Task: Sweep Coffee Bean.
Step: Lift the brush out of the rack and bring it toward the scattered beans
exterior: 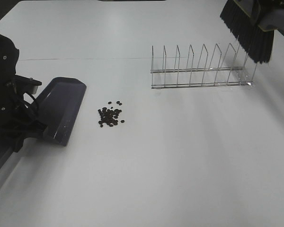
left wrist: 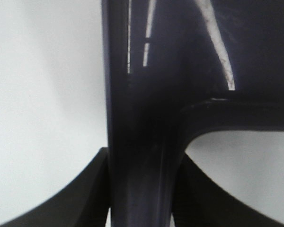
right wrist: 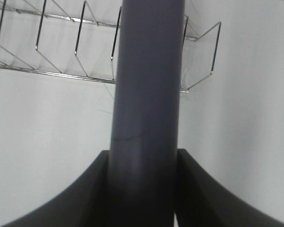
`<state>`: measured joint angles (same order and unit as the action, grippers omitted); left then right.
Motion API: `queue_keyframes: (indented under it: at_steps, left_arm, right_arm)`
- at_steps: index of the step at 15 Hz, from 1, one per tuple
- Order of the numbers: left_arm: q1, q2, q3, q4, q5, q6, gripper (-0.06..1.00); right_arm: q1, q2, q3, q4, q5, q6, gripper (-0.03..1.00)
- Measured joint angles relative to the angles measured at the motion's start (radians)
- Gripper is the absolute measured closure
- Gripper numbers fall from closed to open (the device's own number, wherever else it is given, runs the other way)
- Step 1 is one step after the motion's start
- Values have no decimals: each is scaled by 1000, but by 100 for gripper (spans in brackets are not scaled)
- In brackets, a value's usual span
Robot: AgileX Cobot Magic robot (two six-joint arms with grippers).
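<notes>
— Where are the beans (exterior: 110,115)?
— Clustered on the table (exterior: 180,165), just beside the dustpan (exterior: 61,111) lip, not touching it.
— And the jaws?
— The left gripper (left wrist: 139,194) clamps the dustpan handle. The right gripper (right wrist: 142,194) clamps the brush (exterior: 248,30) handle, above the rack (exterior: 201,68) end and well apart from the beans.

Looks like a robotics lab bench: plain white matte counter (exterior: 180,165), black robot arm (exterior: 2,94) at 9 o'clock, lone chrome wire dish rack (exterior: 201,71) at 2 o'clock.
</notes>
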<state>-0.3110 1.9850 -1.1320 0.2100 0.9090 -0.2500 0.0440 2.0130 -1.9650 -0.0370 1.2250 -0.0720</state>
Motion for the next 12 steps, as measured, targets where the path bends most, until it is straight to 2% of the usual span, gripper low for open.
queue_keyframes:
  at_steps: [2, 3, 8, 10, 12]
  left_arm:
    - [0, 0, 0, 0, 1, 2, 61]
    - [0, 0, 0, 3, 15, 2, 61]
    - [0, 0, 0, 59, 19, -22, 61]
    - [0, 0, 0, 61, 15, -27, 61]
    - [0, 2, -11, 61, 14, -27, 61]
  right_arm:
    - [0, -53, 18, 18, 0, 4, 65]
    - [2, -123, 79, 53, 0, 5, 65]
    - [2, -225, 384, 65, -1, 5, 65]
    - [4, -227, 512, 103, -67, 5, 65]
    - [4, -227, 579, 120, -147, 5, 65]
